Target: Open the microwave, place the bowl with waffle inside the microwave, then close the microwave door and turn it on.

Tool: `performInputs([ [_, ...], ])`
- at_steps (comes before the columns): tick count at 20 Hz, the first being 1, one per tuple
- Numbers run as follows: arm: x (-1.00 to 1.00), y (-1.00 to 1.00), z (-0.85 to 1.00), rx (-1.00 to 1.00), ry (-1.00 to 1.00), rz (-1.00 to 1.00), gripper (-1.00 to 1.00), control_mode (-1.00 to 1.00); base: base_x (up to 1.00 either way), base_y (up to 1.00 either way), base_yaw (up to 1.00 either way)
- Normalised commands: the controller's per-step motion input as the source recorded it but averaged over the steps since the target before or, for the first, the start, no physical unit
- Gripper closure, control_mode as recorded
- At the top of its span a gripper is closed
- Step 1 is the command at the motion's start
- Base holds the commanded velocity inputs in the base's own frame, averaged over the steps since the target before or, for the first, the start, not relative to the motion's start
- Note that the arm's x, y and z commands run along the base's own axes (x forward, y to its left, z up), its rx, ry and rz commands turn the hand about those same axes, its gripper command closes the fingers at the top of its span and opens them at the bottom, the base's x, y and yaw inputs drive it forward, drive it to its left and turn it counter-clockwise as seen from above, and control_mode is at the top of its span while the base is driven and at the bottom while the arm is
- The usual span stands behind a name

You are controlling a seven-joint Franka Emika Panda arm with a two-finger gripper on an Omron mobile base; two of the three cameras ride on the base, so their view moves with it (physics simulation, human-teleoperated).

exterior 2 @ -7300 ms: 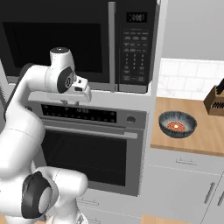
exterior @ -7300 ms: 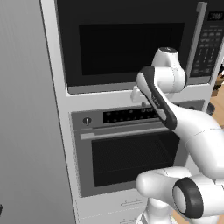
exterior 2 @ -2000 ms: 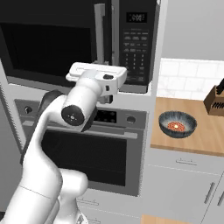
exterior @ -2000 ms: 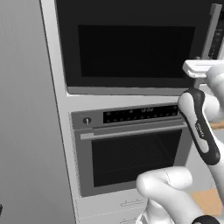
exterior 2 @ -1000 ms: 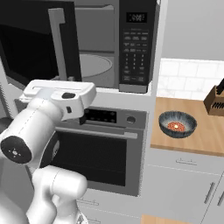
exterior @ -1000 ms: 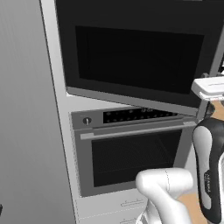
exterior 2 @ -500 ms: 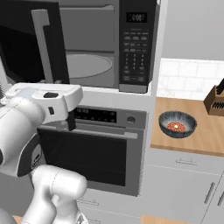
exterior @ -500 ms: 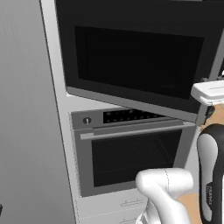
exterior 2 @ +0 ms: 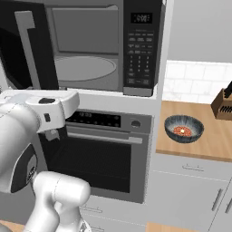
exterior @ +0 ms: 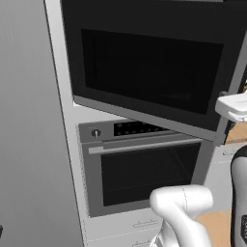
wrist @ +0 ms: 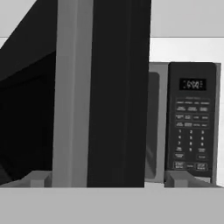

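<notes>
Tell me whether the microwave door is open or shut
Open: the microwave door stands swung out, and the turntable shows inside.

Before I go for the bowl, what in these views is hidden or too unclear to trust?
- Bowl with waffle, right base view: too small to identify the food.
- Microwave cavity, left base view: hidden behind the swung-out microwave door.
- Keypad, hand view: labels too blurred to read.
- Pincer, hand view: body cut off by the bottom edge.
- Knife block, right base view: cut off by the right edge.
</notes>
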Motion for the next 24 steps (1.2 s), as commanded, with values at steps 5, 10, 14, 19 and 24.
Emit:
performInputs([
  [5, -0.86, -0.64, -0.01, 0.00, 0.00, 0.17, -1.00, -1.00, 0.00, 0.00, 0.00],
  [10, -0.49, 0.23, 0.00, 0.00, 0.00, 0.08, -1.00, -1.00, 0.00, 0.00, 0.00],
  [14, -0.51, 0.28, 0.00, -0.01, -0.01, 0.07, -1.00, -1.00, 0.00, 0.00, 0.00],
  [19, -0.39, 0.25, 0.00, -0.01, -0.02, 0.12, -1.00, -1.00, 0.00, 0.00, 0.00],
  [24, -0.10, -0.86, 0.00, 0.00, 0.00, 0.25, -1.00, -1.00, 0.00, 0.00, 0.00],
])
